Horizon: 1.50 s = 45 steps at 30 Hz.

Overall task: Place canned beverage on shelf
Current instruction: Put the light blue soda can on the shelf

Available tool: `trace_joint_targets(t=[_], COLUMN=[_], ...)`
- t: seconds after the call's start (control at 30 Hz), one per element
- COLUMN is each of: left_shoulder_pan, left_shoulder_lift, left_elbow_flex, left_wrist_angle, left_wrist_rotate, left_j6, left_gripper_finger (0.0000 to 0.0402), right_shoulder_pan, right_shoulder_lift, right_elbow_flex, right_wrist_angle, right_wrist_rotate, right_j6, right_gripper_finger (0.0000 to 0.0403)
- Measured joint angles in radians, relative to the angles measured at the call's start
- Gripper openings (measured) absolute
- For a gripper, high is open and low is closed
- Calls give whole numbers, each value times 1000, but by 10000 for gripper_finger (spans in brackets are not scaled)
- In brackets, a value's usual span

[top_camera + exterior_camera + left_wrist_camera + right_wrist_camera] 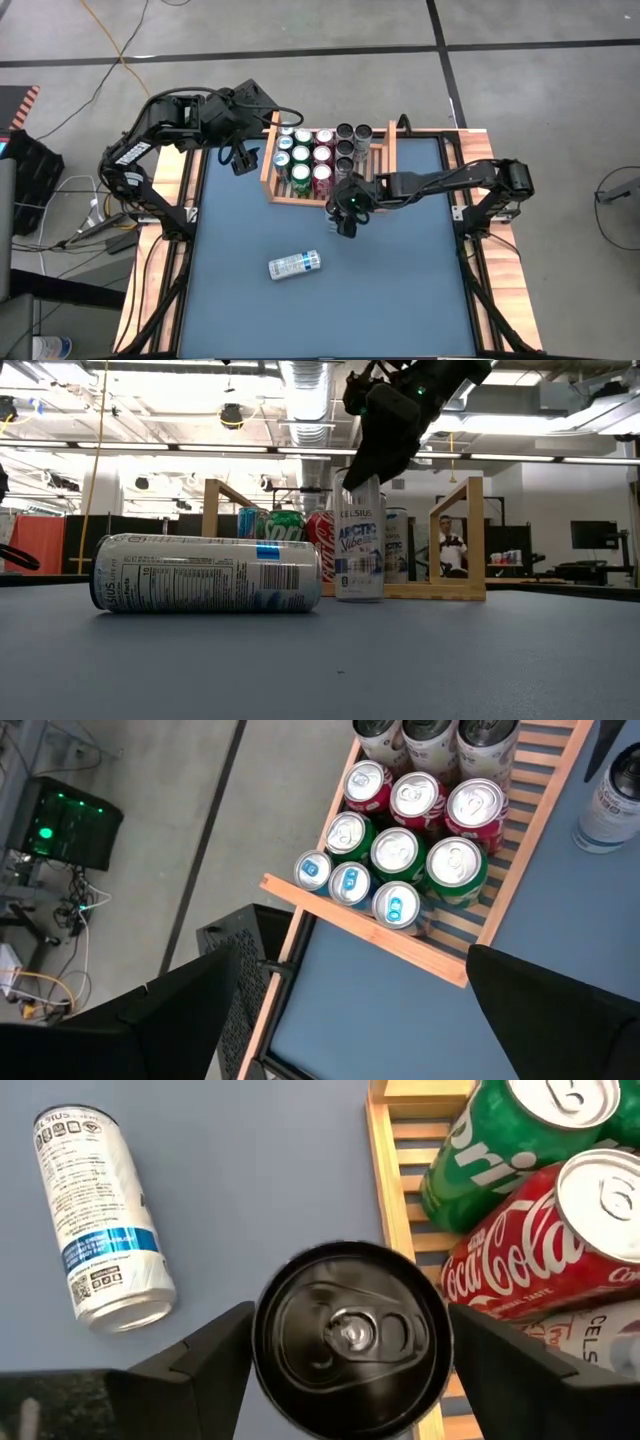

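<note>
Cans fill most of the shelf in the upper middle of the high view, in blue, green, red and dark rows. At the shelf's lower edge the right gripper hangs over an upright can, which its body hides here. A second can lies on its side on the blue table, below and left of the shelf. The left gripper waits with fingers wide apart beside the shelf's left board.

In the low view, the lying can fills the left centre. The upright can stands on the table in front of the shelf, and the right gripper comes down onto its top from the upper edge.

In the left wrist view, the shelf crosses the upper right, and the upright can stands just outside it.

In the right wrist view, the upright can's dark top sits between the spread fingers, overlapping the shelf's front rail. I cannot tell whether the fingers press on it.
</note>
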<state>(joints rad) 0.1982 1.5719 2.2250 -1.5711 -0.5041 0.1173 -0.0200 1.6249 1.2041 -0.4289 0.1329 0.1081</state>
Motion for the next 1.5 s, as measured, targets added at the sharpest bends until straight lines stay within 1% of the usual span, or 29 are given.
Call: trace_joint_targets(t=[0.33,0.53,0.63,0.73,0.87,0.93,1.0,1.17,1.33,1.5], left_shoulder_pan=[0,0,0,0,0,0,0,0,0,0], left_shoulder_lift=[0,0,0,0,0,0,0,0,0,0], left_elbow_flex=[0,0,0,0,0,0,0,0,0,0], left_wrist_angle=[0,0,0,0,0,0,0,0,0,0], left_wrist_rotate=[0,0,0,1,0,1,1,0,0,0], left_j6=[-33,-33,-32,-31,-20,-18,-17,-17,-17,-29], left_gripper_finger=[380,380,380,380,380,380,380,380,380,380], right_shoulder_pan=[1,17,29,29,22,-4,-52,-194,-336,-429], right_shoulder_lift=[0,-27,-77,-156,-256,-309,-347,-381,-373,-383], right_elbow_flex=[0,-2,-4,-1,-1,-1,-1,-1,-6,-137], right_wrist_angle=[-9,-44,-65,-153,-276,-335,-361,-326,-221,-93], right_wrist_rotate=[1,1,-3,-4,81,122,130,119,-36,-102], right_j6=[34,78,102,122,114,83,38,-98,-216,-254], right_gripper_finger=[232,231,231,231,231,231,231,231,231,234])
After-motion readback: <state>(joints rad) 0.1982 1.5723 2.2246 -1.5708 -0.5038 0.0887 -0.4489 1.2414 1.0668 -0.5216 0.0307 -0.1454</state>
